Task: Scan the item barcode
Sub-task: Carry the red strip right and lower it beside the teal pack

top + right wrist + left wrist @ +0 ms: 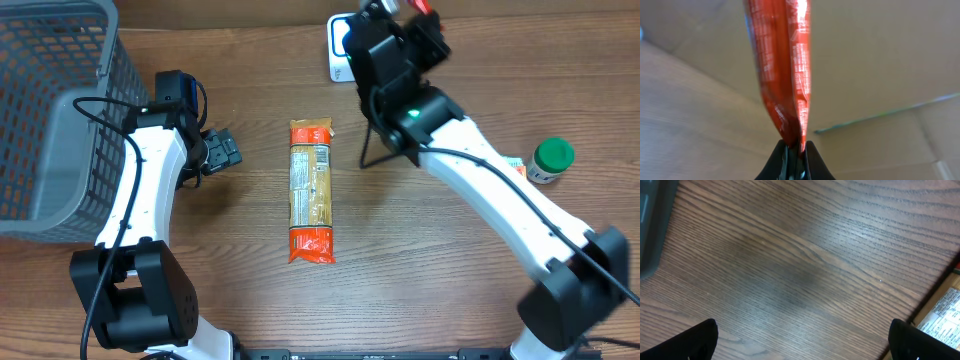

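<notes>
Right gripper (795,146) is clamping a red packet (782,65) by its edge, holding it up near the scanner (336,62). Left gripper (804,341) is hanging wide apart over the table (805,255), near a pasta pack (311,190).

Bright, even lighting; right wrist view soft, perhaps defocused; red packet (780,65) glares.

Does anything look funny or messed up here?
Only one thing. The shiny red plastic packet is pinched by just one thin edge in the right end effector, so it sticks out crinkled and a bit twisted. Nothing looks spilled or broken.
</notes>
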